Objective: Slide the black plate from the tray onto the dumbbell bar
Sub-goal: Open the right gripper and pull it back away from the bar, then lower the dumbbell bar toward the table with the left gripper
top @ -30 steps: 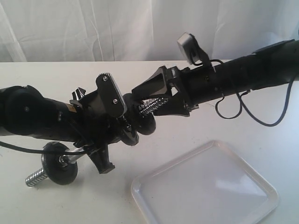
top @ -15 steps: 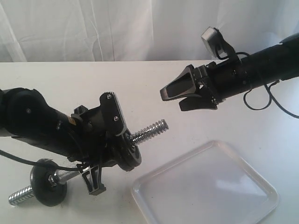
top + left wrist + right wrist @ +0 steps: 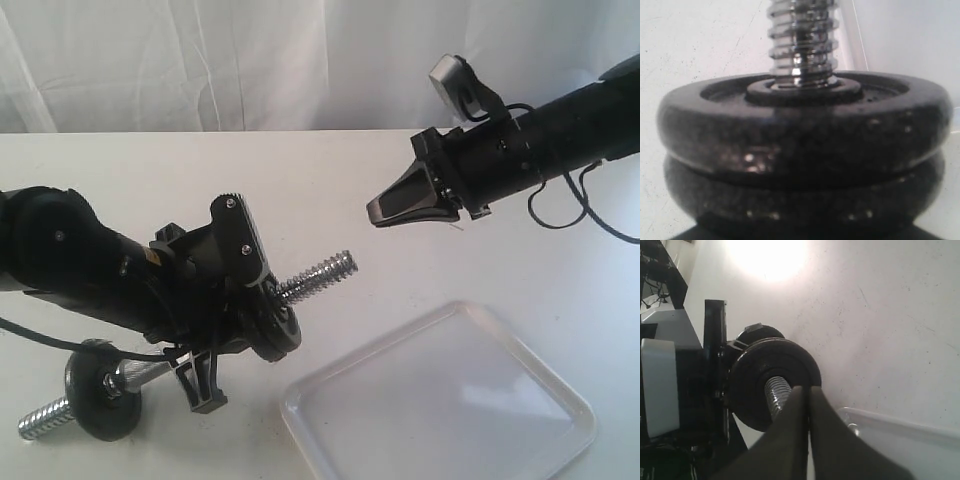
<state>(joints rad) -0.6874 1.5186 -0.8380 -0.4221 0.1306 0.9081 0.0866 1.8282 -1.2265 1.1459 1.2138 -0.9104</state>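
The right tool (image 3: 378,214) has drawn back, closed and empty, leaving the black plate (image 3: 283,330) seated on the dumbbell bar (image 3: 320,275) clamped by the left tool (image 3: 238,318): transfer judged complete.

Black plate (image 3: 805,115): matte, round, raised rim, already on the dumbbell bar (image 3: 318,275), flush against a second black disc (image 3: 805,200) (rims touching, the two stacked). Bar: chrome, tilted, its spiral-threaded end poking up-right past both. Its other threaded end is low at the left, with a third disc (image 3: 100,392) on it. Tray (image 3: 440,400): glossy white, lying flat, lower right of the bar, apart from it.
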